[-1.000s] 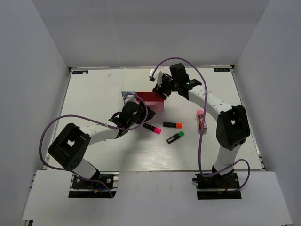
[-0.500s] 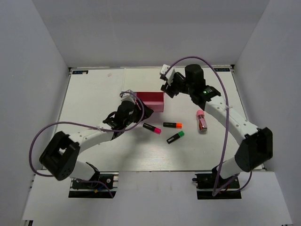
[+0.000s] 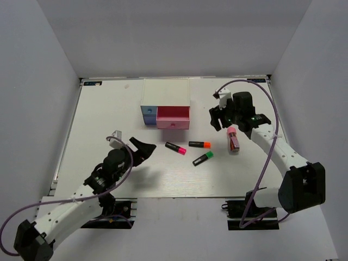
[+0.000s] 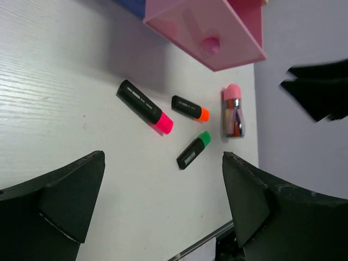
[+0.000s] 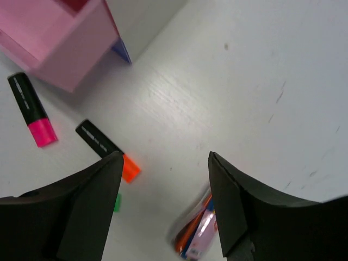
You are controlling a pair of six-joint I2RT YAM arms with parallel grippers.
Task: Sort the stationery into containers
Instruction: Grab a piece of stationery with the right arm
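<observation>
Three black highlighters lie in mid-table: pink cap [image 3: 175, 148], orange cap [image 3: 199, 144], green cap [image 3: 202, 158]. A clear block with a pink end [image 3: 233, 139] lies to their right, with coloured pieces inside. I cannot make out a separate pinkish-red block. The white chest [image 3: 166, 89] stands behind them, its pink drawer [image 3: 173, 117] pulled open beside the blue drawers [image 3: 148, 116]. My left gripper [image 3: 142, 148] is open and empty, left of the pink-capped highlighter [image 4: 145, 106]. My right gripper [image 3: 220, 118] is open and empty, just above the clear block [image 5: 198, 234].
The left wrist view shows the pink drawer [image 4: 217, 32], the orange [image 4: 190, 107] and green [image 4: 193, 150] highlighters and the clear block [image 4: 234, 111]. The right wrist view shows the drawer [image 5: 60, 43]. Grey walls enclose the table on three sides.
My left arm has pulled back from the chest toward the near left. My right arm has swung from over the chest's right edge to the right, above the clear block. The chest now shows uncovered.
</observation>
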